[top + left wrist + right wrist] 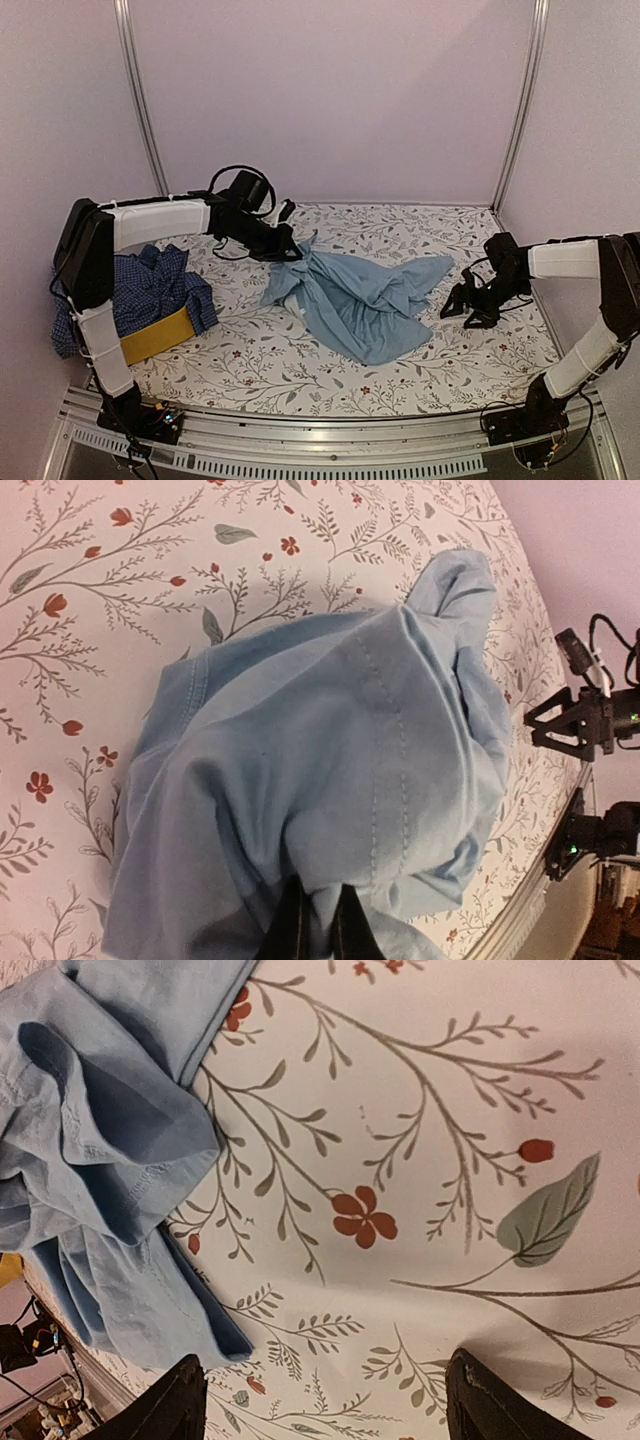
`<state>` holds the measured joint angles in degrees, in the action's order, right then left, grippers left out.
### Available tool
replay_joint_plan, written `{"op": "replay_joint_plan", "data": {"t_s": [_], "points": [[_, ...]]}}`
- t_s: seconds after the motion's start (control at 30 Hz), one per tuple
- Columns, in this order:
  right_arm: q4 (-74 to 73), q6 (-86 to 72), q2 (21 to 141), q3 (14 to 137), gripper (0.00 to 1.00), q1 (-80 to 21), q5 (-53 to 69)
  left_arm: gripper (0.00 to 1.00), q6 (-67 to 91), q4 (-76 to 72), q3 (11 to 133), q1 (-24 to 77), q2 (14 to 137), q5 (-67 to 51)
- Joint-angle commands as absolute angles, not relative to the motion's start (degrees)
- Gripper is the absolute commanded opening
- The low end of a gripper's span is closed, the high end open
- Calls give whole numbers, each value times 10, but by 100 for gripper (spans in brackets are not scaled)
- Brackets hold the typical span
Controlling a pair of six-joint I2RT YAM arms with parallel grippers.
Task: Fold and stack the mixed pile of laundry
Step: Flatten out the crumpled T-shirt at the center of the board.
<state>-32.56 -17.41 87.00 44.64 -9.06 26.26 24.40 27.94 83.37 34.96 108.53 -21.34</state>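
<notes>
The left gripper [315, 932] was pinched tight on a fold at the far-left end of the light blue T-shirt [330, 770], probably to lift and spread it for folding. The shirt lay crumpled mid-table. The right gripper [325, 1400] stood wide and empty over bare floral table cover [450, 1110], just right of the cloth. The laundry pile [150, 285] lay heaped at the yellow basket [155, 338], near left.

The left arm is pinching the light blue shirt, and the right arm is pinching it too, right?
Not quite. The left gripper is shut on the light blue shirt, but the right gripper is not pinching it. Its jaws stand open over the bare floral table cover, beside the shirt, holding nothing. The right wrist view shows this.
</notes>
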Motion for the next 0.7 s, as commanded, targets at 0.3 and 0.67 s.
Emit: {"op": "replay_joint_plan", "data": {"t_s": [0.3,0.67], "points": [[-272,-184,993,502,74,-219,321,0,328,170,729,297,1074,-315],[-258,-212,1060,500,9,-280,328,3,332,151,686,260,1036,-331]]}}
